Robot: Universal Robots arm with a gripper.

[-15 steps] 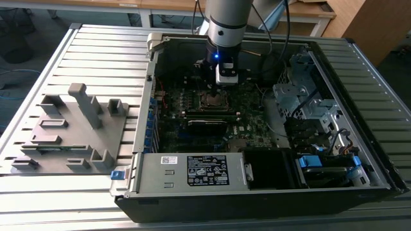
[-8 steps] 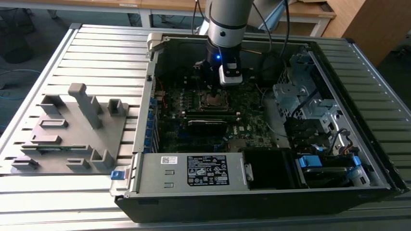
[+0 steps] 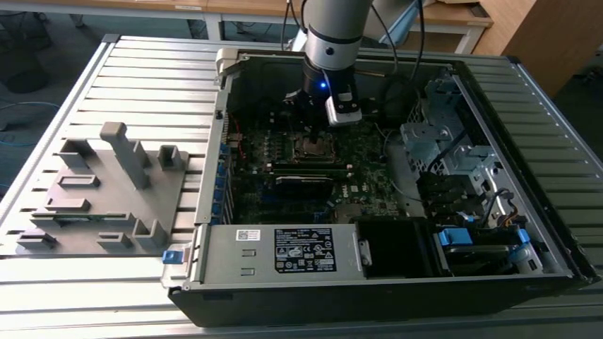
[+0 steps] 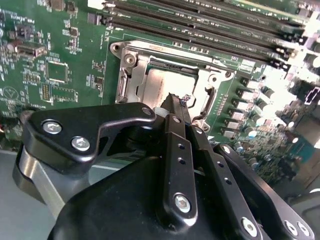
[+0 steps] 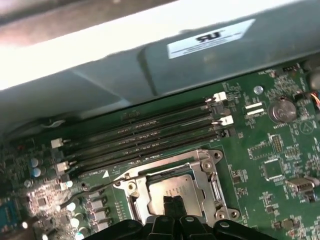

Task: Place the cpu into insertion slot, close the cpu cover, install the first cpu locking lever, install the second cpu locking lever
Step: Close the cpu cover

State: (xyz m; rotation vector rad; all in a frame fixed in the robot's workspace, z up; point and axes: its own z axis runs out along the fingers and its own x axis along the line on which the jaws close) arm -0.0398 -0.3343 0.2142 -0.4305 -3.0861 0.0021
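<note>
Jaws drawn together into one narrow tip with nothing between them, gripper (image 4: 176, 100) just above the silvery cpu (image 4: 161, 83), cpu seated in the insertion slot (image 3: 315, 147), cpu cover (image 5: 202, 181) lying flat around it, green motherboard (image 5: 260, 150) inside open computer case (image 3: 377, 305).

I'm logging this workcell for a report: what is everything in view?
table: one, grey slatted metal, under everything
computer case: one, black, open, on table
fixture tray: one, grey, exterior view's left of case
motherboard: one, green, inside case
power supply: one, silver, inside case
memory slots: four, black, beside insertion slot
cpu: one, silvery, in insertion slot
cpu cover: one, silvery, around cpu
arm: one, grey, above case
gripper: one, black, shut, tip over cpu
</note>
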